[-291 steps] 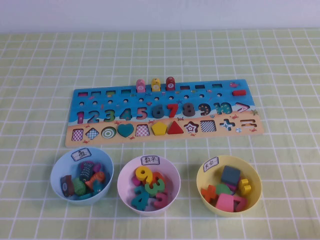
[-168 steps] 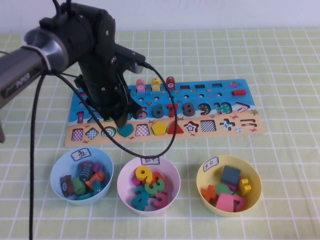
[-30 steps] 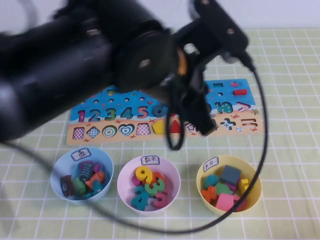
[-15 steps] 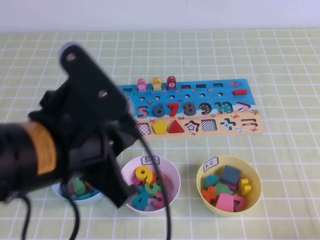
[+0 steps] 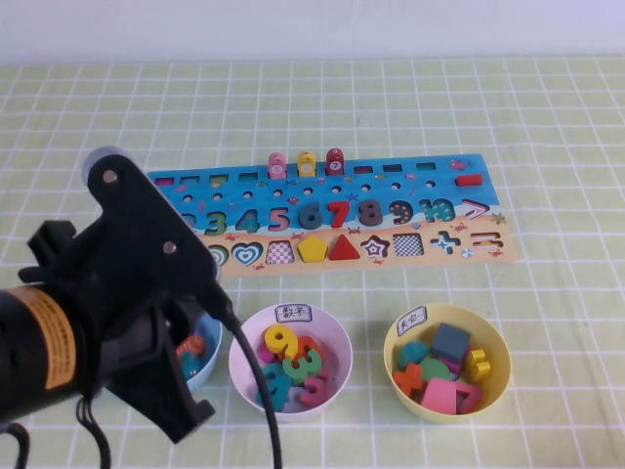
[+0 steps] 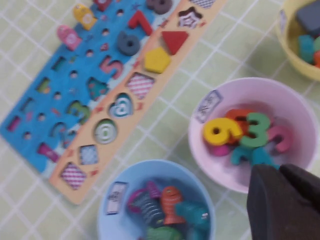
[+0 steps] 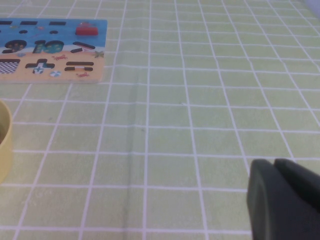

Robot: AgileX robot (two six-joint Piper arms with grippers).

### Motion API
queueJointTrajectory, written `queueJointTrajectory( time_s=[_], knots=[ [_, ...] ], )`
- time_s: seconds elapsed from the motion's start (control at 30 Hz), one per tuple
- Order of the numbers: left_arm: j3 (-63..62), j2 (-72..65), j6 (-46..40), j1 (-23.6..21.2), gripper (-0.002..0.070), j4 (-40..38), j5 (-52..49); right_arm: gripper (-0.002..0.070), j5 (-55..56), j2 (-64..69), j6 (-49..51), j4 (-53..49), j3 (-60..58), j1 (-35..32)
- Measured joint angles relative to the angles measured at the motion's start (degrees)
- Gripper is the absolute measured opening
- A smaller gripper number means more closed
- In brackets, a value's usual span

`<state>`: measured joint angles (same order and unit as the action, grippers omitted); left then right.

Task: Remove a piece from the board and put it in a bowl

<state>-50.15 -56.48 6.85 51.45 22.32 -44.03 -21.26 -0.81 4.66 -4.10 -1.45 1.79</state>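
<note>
- Left gripper [image 6: 279, 170]: jaws pressed together, empty, above the light-blue plastic bowl [image 6: 150, 172]. I have it nearer the front than half a second ago.
- Long blue-and-tan puzzle board [image 5: 469, 256]: heart slot [image 5: 246, 253] bare, filled at the start.
- Round yellow plastic bowl [image 5: 500, 344]: flat teal wooden heart piece [image 5: 412, 352] lies inside, well right of the left jaws.
- Right gripper [image 7: 274, 162]: jaws together, parked beyond that bowl, probably nearer.
</note>
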Motion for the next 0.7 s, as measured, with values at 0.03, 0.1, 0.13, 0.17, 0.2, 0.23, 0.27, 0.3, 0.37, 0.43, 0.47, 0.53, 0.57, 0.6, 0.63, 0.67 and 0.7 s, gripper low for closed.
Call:
queueJointTrajectory(
  time_s=[0.03,0.1,0.13,0.17,0.2,0.23,0.27,0.3,0.37,0.43,0.47,0.53,0.57,0.6,0.63,0.67,0.7],
  knots=[
    [0.0,0.0,0.0,0.0,-0.0003,1.77,-0.43,-0.0017,0.0,0.0,0.0,0.0,0.0,0.0],
    [0.26,0.0,0.1,0.0,-0.0003,4.69,-1.03,-0.0017,0.0,0.0,0.0,0.0,0.0,0.0],
    [0.75,0.0,0.43,0.0,-0.0003,6.64,-1.03,-0.0017,0.0,0.0,0.0,0.0,0.0,0.0],
    [1.35,0.1,0.9,0.0,-0.0003,8.23,-0.84,-0.0017,0.0,0.0,0.0,0.0,0.0,0.0],
    [2.32,0.41,1.31,0.0,-0.0003,9.79,-0.3,-0.0017,0.0,0.0,0.0,0.0,0.0,0.0],
    [3.58,0.89,1.54,0.0,-0.0003,10.71,0.63,-0.0017,0.0,0.0,0.0,0.0,0.0,0.0],
    [4.72,1.48,1.62,0.0,-0.0003,11.18,1.5,-0.0017,0.0,0.0,0.0,0.0,0.0,0.0],
    [6.18,2.33,1.76,0.0,-0.0003,11.23,2.5,-0.0017,0.0,0.0,0.0,0.0,0.0,0.0],
    [9.14,4.35,3.26,-0.34,-0.0003,11.23,4.8,-0.0017,0.0,0.0,0.0,0.0,0.0,0.0],
    [12.23,7.13,5.12,-1.7,-0.0003,10.72,7.92,-0.0017,0.0,0.0,0.0,0.0,0.0,0.0],
    [13.61,8.68,5.94,-2.63,-0.0003,10.72,9.97,-0.0017,0.0,0.0,0.0,0.0,0.0,0.0],
    [17.61,12.08,7.56,-5.76,-0.0003,10.63,15.33,-0.0017,0.0,0.0,0.0,0.0,0.0,0.0],
    [19.38,13.52,8.0,-7.71,-0.0003,10.63,18.09,-0.0017,0.0,0.0,0.0,0.0,0.0,0.0],
    [21.72,15.35,8.45,-9.86,-0.0003,10.32,21.64,-0.0017,0.0,0.0,0.0,0.0,0.0,0.0],
    [23.65,16.47,8.63,-11.25,-0.0003,9.92,24.66,-0.0017,0.0,0.0,0.0,0.0,0.0,0.0],
    [26.13,18.41,8.85,-13.66,-0.0003,9.13,27.68,-0.0017,0.0,0.0,0.0,0.0,0.0,0.0],
    [29.16,20.87,8.98,-16.65,-0.0003,8.05,32.19,-0.0017,0.0,0.0,0.0,0.0,0.0,0.0]
  ],
)
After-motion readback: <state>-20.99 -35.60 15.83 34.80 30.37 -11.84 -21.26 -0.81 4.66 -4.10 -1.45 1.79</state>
